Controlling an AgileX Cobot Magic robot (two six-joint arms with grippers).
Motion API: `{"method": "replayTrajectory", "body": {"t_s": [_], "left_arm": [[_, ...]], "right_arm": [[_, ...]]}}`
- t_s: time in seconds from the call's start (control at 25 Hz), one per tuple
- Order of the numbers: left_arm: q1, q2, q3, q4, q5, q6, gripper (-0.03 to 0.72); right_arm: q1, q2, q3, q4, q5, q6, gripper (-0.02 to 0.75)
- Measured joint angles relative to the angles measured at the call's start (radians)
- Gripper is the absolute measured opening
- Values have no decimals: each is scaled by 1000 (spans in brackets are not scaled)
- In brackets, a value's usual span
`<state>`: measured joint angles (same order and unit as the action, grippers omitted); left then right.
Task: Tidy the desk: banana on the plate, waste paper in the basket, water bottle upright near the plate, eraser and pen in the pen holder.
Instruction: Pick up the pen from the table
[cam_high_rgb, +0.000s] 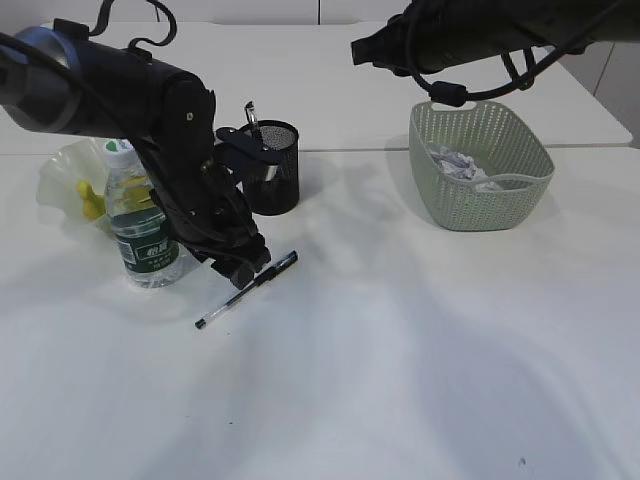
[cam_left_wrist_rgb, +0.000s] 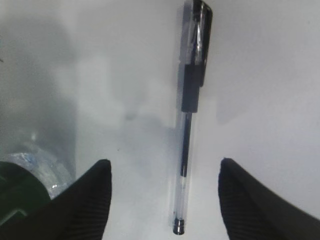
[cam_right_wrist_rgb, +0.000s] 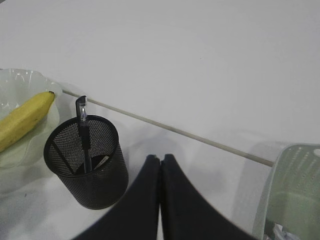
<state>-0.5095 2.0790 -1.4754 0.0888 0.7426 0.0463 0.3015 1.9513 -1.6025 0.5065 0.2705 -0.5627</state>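
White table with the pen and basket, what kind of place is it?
Probably a desk set up for tidying practice: a black mesh pen holder, a clear gel pen lying loose, and a green plastic basket holding crumpled paper.

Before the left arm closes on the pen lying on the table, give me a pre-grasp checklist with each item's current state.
1. Left gripper open: ok.
2. Pen lies between the two fingers: ok, somewhat nearer the right-hand finger in the wrist view.
3. Fingers touching the table: no.
4. Water bottle upright, very close beside the left arm: not ok.
5. Pen holder upright with room, one pen already inside: ok.
6. Right gripper shut, above the table away from the pen: ok.
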Motion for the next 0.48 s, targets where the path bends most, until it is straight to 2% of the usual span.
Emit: {"method": "replayTrajectory", "body": {"t_s": [0.2,0.48], "left_arm": [[0,11,-6,-18,43,30,475],[0,19,-6,-101,54,106,475]], "right_arm": [[0,0,0,0,2,0,-16],[0,0,0,0,14,0,-16]]}}
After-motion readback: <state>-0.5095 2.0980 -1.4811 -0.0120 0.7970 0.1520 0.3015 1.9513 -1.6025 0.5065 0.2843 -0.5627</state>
